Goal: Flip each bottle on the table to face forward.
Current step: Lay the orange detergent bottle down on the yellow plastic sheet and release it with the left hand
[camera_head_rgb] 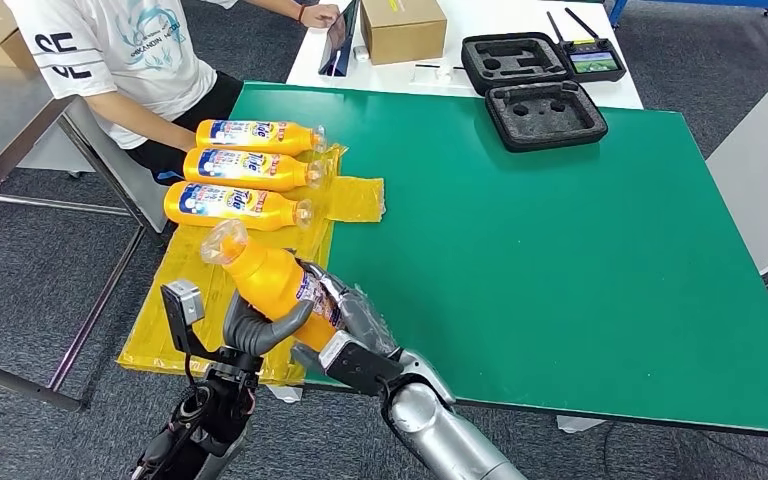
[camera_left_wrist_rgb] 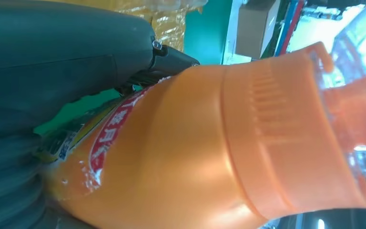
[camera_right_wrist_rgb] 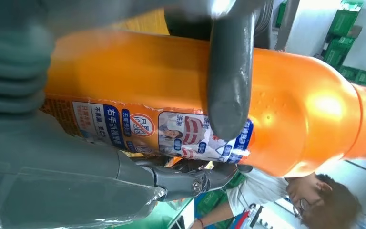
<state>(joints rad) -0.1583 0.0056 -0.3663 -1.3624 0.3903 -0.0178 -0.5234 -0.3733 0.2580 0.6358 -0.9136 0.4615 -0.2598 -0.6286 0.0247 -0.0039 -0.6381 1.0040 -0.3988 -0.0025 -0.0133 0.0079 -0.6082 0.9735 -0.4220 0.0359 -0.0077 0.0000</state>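
From the head view, we are seeing both hands wrapping one orange bottle [camera_head_rgb: 268, 280] above the near left corner of the green worktop [camera_head_rgb: 560, 250], over a yellow sheet [camera_head_rgb: 175, 320]; the left hand [camera_head_rgb: 258, 325] is cupping its body from below and the right hand [camera_head_rgb: 345, 310] is clasping its base end, with the clear-wrapped cap tilting up and away to the left. Three more bottles [camera_head_rgb: 245, 170] are lying side by side on the sheet farther back, labels up, beside a seated person [camera_head_rgb: 130, 60]. In the left wrist view, we are watching a finger lying along the bottle's far side. In the right wrist view, the left thumb is lying across the bottle, over its label [camera_right_wrist_rgb: 171, 131].
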